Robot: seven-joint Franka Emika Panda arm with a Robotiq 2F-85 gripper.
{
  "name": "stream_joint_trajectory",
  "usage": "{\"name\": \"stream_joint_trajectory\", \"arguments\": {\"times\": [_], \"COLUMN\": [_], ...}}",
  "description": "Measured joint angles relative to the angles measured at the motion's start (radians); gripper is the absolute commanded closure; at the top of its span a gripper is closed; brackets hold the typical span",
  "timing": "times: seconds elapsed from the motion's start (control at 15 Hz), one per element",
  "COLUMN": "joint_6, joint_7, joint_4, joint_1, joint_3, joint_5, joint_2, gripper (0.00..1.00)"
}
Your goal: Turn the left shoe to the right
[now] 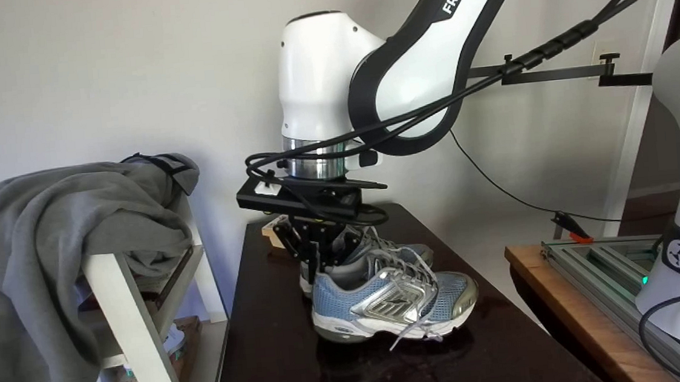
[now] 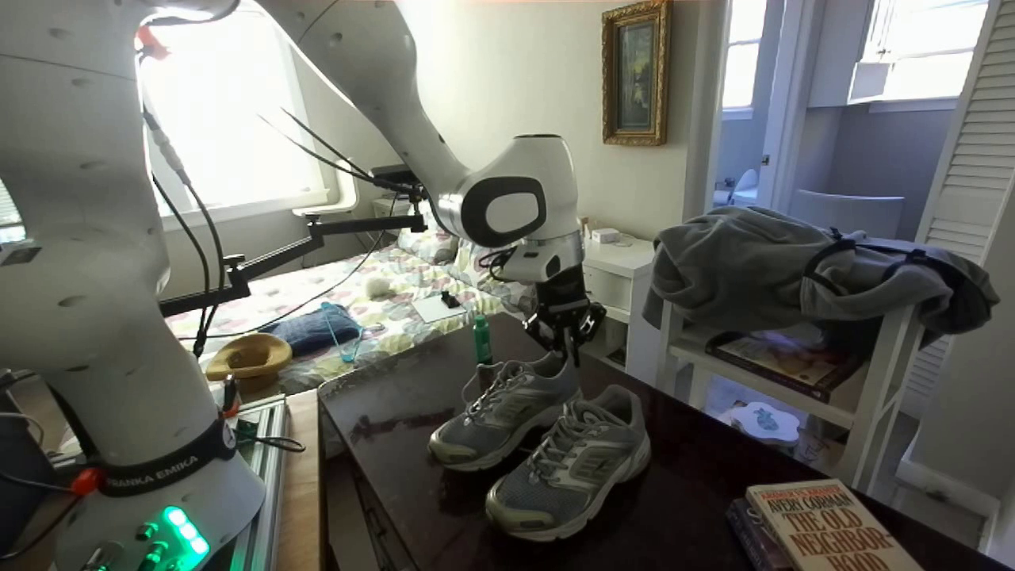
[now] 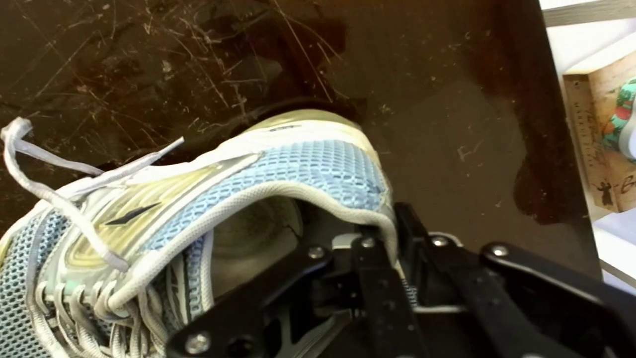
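The left shoe (image 1: 385, 303) is a grey and light-blue mesh sneaker with white laces and a thick white sole. It appears to rest upright on the dark table, toe toward the robot base. It shows in both exterior views (image 2: 507, 412), and fills much of the wrist view (image 3: 308, 164). My gripper (image 3: 390, 231) is at its heel, one finger inside the collar and one outside, shut on the heel rim. The inner fingertip is hidden by the collar. The matching shoe (image 2: 575, 476) stands close beside it, partly hidden in an exterior view (image 1: 422, 252).
The dark table (image 2: 381, 436) has an edge near the white shelf (image 1: 125, 317) draped with a grey cloth (image 1: 76, 236). Books (image 2: 825, 527) lie at one end. A green bottle (image 2: 482, 341) stands behind the shoes. The stack of books is behind the gripper.
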Motion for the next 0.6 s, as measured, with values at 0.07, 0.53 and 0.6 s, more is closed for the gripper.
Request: {"name": "stream_joint_trajectory", "arguments": {"times": [0.07, 0.53, 0.6], "joint_6": [0.0, 0.0, 0.0], "joint_7": [-0.016, -0.12, -0.129], "joint_4": [-0.001, -0.011, -0.011], "joint_1": [-0.002, -0.002, -0.003], "joint_3": [0.004, 0.017, 0.019], "joint_5": [0.002, 0.004, 0.005], "joint_2": [0.0, 0.001, 0.001], "gripper": [0.97, 0.93, 0.61]}}
